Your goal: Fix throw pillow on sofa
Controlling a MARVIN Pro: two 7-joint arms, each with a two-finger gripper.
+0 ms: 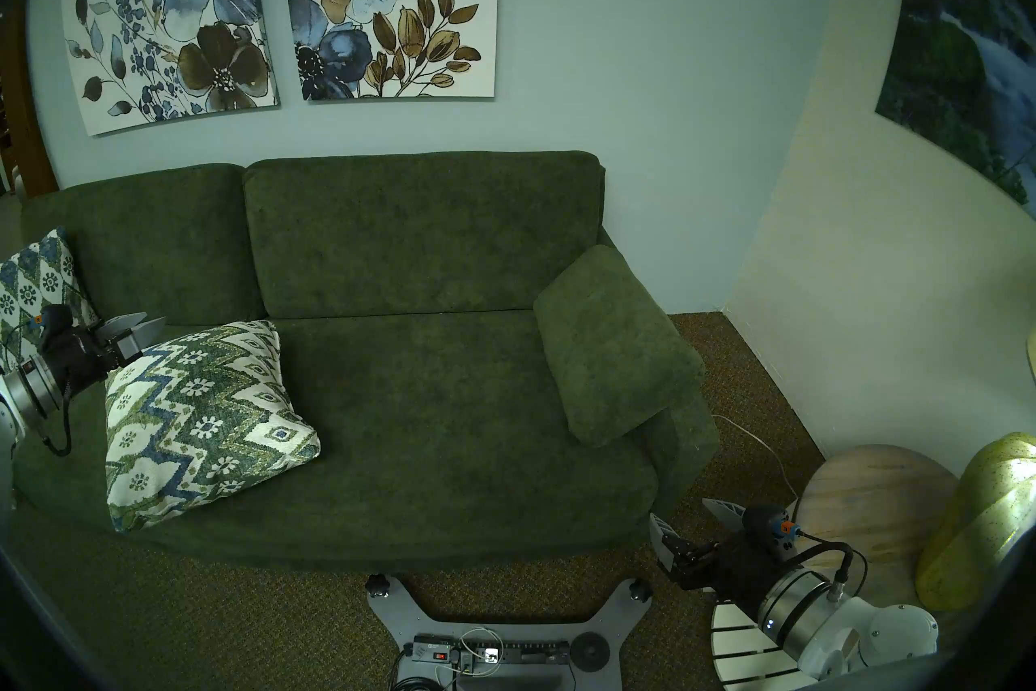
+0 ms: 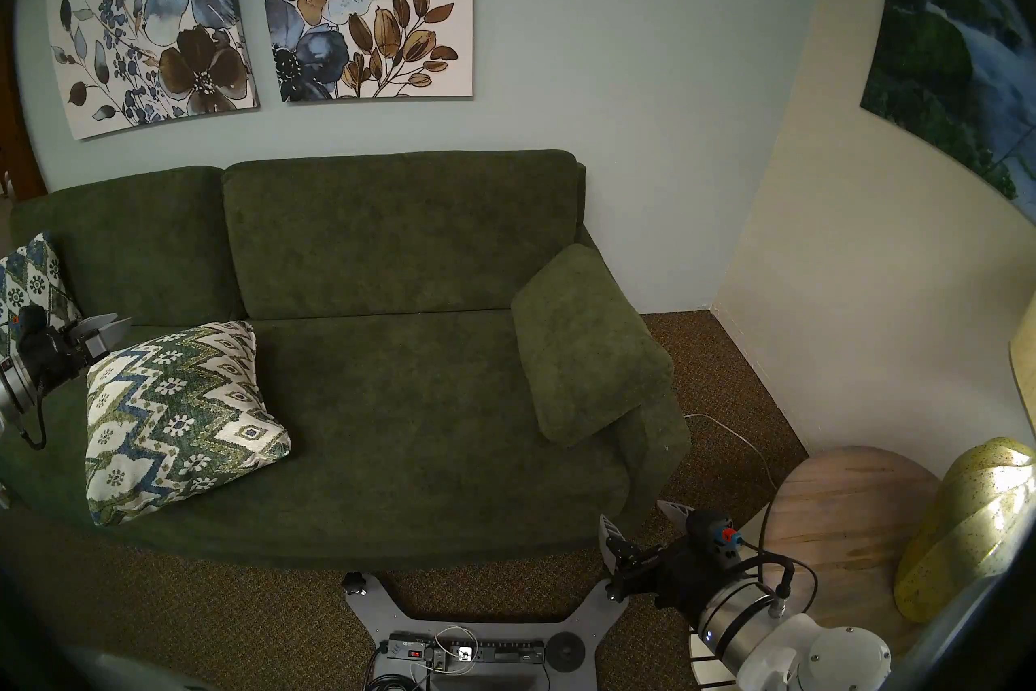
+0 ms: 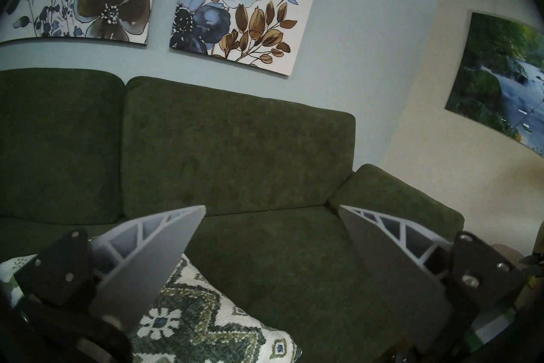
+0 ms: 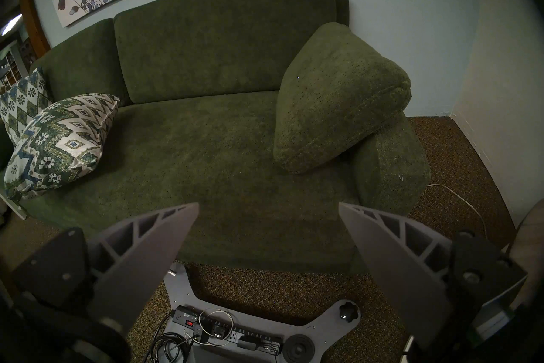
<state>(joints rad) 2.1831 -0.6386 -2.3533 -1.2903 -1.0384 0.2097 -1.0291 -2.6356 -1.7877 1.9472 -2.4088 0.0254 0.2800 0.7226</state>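
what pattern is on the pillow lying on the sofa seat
Green-and-blue zigzags with white flowers on the cream throw pillow; clearest in the head view.

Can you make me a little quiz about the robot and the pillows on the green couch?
1. True or false: the left gripper is squeezing the cream square throw pillow with green-and-blue zigzags.
2. What leans on the right padded arm of the dark green fabric sofa? A) a plain green cushion B) a red blanket C) a teddy bear
3. Fill in: the right gripper hangs over the brown ____.

Key: 1 false, its jaws are open; 2 A; 3 carpet.
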